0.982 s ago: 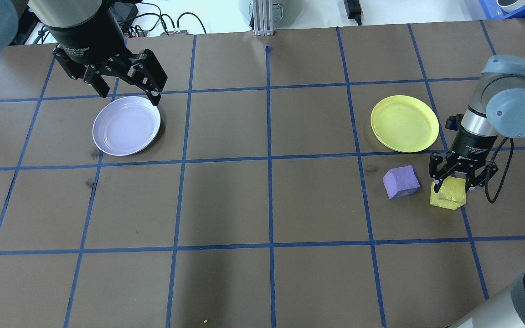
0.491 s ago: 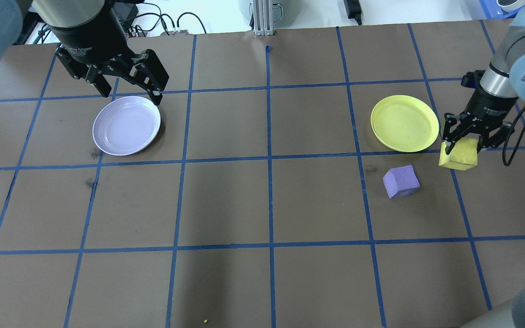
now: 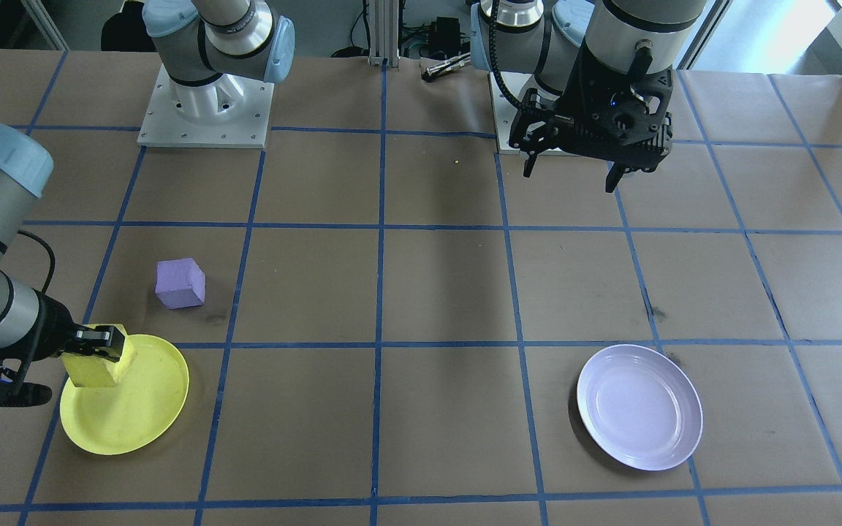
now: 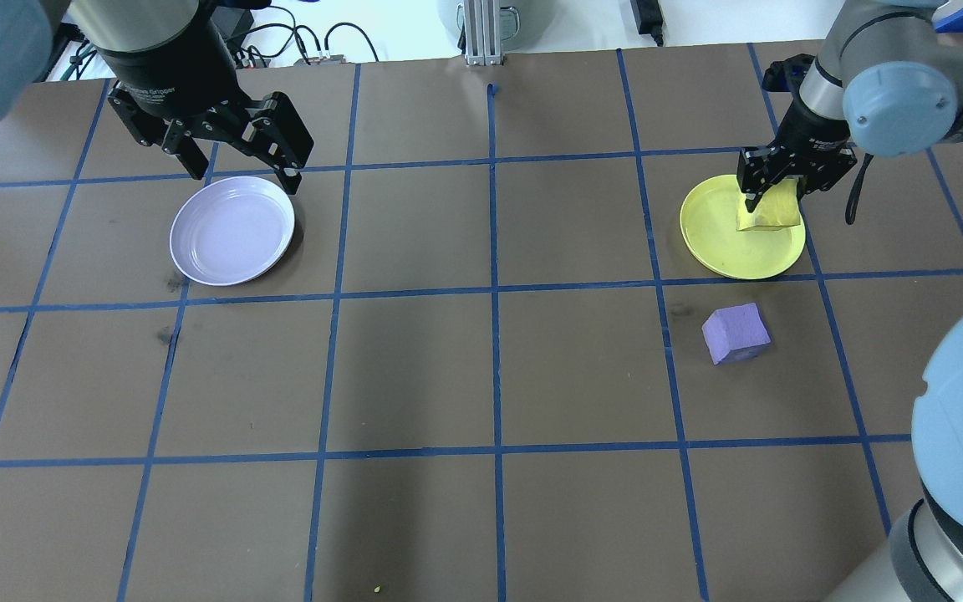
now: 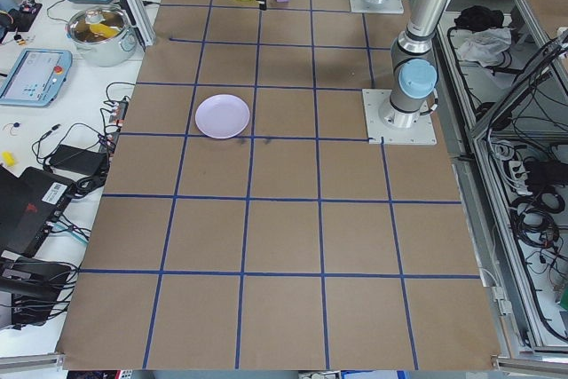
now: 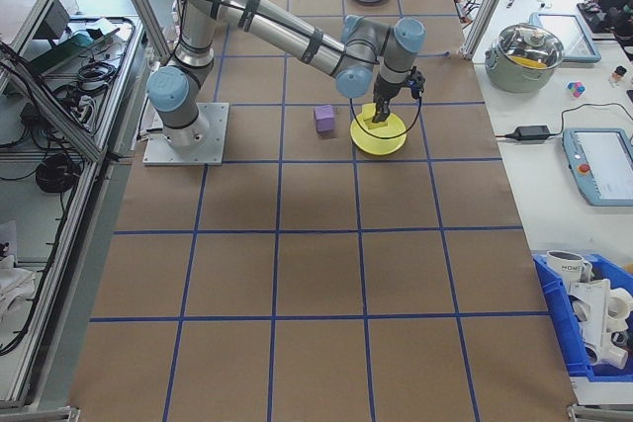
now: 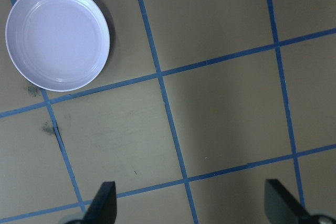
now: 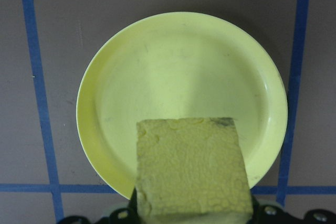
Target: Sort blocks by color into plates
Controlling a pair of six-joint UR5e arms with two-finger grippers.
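Right gripper (image 4: pixel 770 197) clamps the yellow block (image 4: pixel 769 211) above the yellow plate (image 4: pixel 720 242); its fingers, cut off in the wrist view, show overhead. Left gripper (image 4: pixel 241 174), spread wide, hangs just beyond the lavender plate (image 4: pixel 231 231); purple block (image 4: pixel 736 334) sits on the surface near the yellow plate

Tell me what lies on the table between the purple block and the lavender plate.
Nothing but bare brown table crossed by blue tape lines. The overhead view shows the stretch from the purple block to the lavender plate holding no object; the front-facing view agrees.
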